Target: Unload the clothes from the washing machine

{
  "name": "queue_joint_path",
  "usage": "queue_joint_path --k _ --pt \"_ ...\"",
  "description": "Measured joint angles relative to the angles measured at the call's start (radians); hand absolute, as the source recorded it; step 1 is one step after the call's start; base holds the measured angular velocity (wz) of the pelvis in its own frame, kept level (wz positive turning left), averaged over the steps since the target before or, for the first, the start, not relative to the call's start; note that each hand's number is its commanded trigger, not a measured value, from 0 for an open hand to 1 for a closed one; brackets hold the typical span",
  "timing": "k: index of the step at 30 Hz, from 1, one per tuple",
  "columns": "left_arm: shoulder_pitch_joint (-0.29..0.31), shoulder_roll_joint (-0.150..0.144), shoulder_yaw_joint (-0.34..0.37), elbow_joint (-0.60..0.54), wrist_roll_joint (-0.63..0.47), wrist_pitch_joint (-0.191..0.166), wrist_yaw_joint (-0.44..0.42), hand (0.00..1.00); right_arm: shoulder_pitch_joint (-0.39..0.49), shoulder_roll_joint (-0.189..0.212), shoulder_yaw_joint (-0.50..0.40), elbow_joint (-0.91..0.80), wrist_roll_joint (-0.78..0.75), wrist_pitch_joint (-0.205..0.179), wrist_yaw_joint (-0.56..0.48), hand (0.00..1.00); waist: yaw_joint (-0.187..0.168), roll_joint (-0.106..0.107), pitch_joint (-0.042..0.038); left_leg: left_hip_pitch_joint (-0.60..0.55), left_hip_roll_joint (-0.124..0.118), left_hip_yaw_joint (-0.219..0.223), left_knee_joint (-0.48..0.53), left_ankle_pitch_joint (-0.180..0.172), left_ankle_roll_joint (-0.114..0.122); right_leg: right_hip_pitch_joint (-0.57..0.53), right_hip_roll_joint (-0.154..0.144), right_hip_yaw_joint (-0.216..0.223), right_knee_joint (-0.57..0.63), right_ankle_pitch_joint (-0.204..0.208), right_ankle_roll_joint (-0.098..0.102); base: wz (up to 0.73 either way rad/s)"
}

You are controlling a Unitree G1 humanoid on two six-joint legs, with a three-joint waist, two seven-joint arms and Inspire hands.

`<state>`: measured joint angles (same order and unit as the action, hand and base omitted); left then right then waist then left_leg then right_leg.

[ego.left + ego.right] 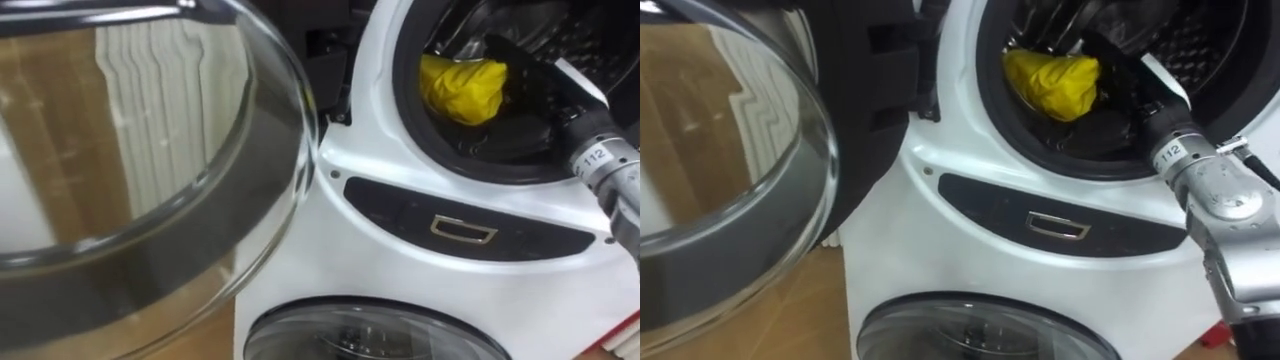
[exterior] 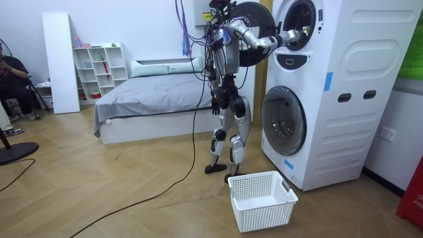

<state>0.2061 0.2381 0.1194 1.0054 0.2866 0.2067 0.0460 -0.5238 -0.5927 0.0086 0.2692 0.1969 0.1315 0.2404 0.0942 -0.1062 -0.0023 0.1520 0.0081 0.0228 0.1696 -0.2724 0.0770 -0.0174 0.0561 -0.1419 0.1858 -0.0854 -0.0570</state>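
Observation:
A yellow cloth (image 1: 462,88) (image 1: 1052,82) lies bunched at the front of the upper washing machine's drum (image 1: 480,150), just inside the dark rim. My right arm comes in from the right, and its dark right hand (image 1: 528,88) (image 1: 1122,78) is inside the drum, against the cloth's right side. The dark interior hides its fingers. In the room view I stand upright before the stacked white machines (image 2: 330,86), with the right hand (image 2: 291,36) reaching into the upper opening.
The upper machine's round glass door (image 1: 150,160) (image 1: 720,170) stands swung open on my left. Below the dark control panel (image 1: 465,230) is the lower machine's shut door (image 1: 370,335). A white basket (image 2: 261,198) sits on the floor by my feet. A bed (image 2: 152,92) stands behind me.

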Motion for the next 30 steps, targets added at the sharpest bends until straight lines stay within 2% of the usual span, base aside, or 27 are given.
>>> queue_joint_path --k 1,7,15,22,25,30 --pt "0.002 0.0 0.0 -0.002 0.0 0.004 -0.001 0.0 -0.003 0.0 0.0 0.0 -0.002 0.003 0.006 1.0 -0.001 0.0 -0.0001 -0.001 0.0 0.0 0.0 0.0 0.0 0.0 0.0 0.0 0.0 0.0 0.0 0.0" --pt "-0.001 0.016 -0.004 -0.005 0.0 0.011 -0.012 0.0 -0.007 -0.004 0.006 0.002 -0.012 0.002 0.055 1.0 -0.003 -0.007 -0.0037 0.002 0.002 0.0 0.002 0.0 -0.001 0.0 0.003 -0.001 -0.001 0.0 0.0 0.0" --pt "-0.001 0.03 -0.005 -0.004 -0.002 0.004 -0.012 0.0 -0.041 -0.061 0.009 0.084 -0.046 -0.008 0.032 1.0 0.027 -0.023 0.0002 0.022 0.004 0.002 -0.004 0.001 -0.001 0.025 0.005 -0.015 -0.018 0.0 0.0 0.01" --pt "0.006 0.042 -0.005 -0.004 -0.012 0.002 -0.014 0.0 -0.048 -0.073 0.01 0.098 -0.05 -0.013 0.031 1.0 0.039 -0.023 0.0014 0.028 0.01 0.003 -0.005 0.0 -0.003 0.04 0.013 -0.013 -0.035 0.0 0.0 0.01" --pt "0.003 0.048 -0.005 -0.005 -0.012 -0.01 -0.015 0.0 -0.046 -0.073 0.012 0.085 -0.052 -0.016 0.034 1.0 0.04 -0.022 0.0022 0.029 0.013 0.007 -0.005 0.0 -0.003 0.04 0.016 -0.007 -0.035 0.0 0.0 -0.03" --pt "-0.002 0.048 -0.006 -0.009 -0.018 -0.015 -0.018 0.0 -0.034 -0.073 0.016 0.027 -0.066 -0.009 0.029 1.0 0.035 -0.011 0.0083 0.035 0.014 0.02 -0.005 0.0 -0.003 0.043 0.018 0.003 -0.035 0.001 -0.002 -0.06"
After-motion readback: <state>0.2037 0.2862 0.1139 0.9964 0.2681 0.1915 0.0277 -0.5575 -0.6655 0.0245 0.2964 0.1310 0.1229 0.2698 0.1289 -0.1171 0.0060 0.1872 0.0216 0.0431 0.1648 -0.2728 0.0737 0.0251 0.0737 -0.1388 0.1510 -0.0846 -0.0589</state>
